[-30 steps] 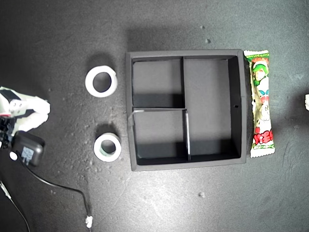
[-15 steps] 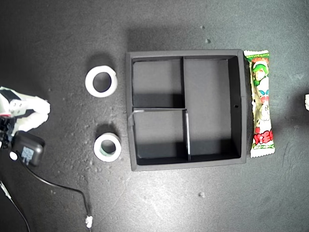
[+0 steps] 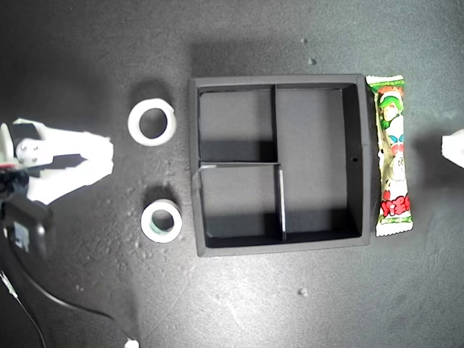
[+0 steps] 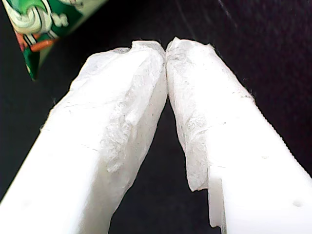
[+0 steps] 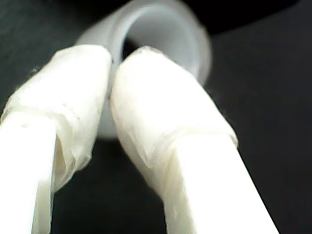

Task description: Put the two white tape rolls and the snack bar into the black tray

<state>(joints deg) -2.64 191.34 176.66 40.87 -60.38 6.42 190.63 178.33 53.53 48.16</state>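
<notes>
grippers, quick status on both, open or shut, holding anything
My first gripper: shut, fingertips touching, holding nothing; the snack bar lies beyond it.
My second gripper: shut, holding nothing; a white tape roll lies just ahead.

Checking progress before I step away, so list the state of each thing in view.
black tray: all three compartments empty.
wider tape roll: flat on the table, outside the tray.
smaller tape roll: flat on the table, outside the tray.
snack bar: lying along the tray's outer wall, outside it.
my first gripper: shut, empty.
my second gripper: shut, empty.
</notes>
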